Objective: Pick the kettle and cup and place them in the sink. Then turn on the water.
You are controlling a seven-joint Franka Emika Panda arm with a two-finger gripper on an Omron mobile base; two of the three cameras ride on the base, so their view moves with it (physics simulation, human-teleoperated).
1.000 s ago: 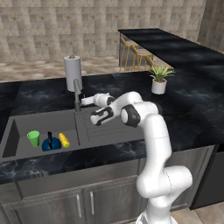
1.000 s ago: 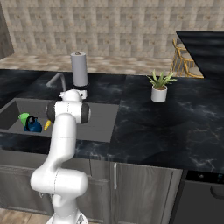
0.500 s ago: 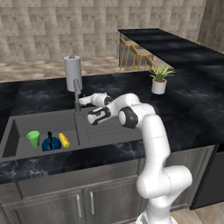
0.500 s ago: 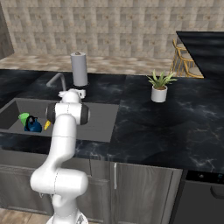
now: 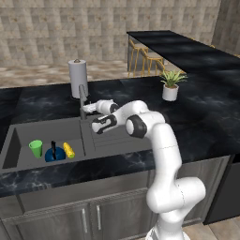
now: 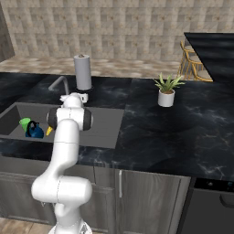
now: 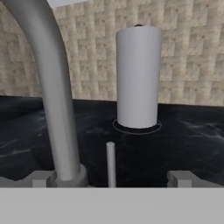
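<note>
1. Kettle + cup sit in the sink, lower left of left base view, next to a small yellow item. Placing looks done; we read the water step as what's left.
2. No stream visible at the faucet.
3. Thing to work now, imo: thin upright lever just beside faucet base, bottom centre of hand view. Looks stiff, slim, prob slippery; we'd push it sideways near the top rather than pinch.
4. Claw: spread fully, holds nothing; lever sits between the fingertips, no contact we can see.
5. Paper roll behind, well apart.
</note>
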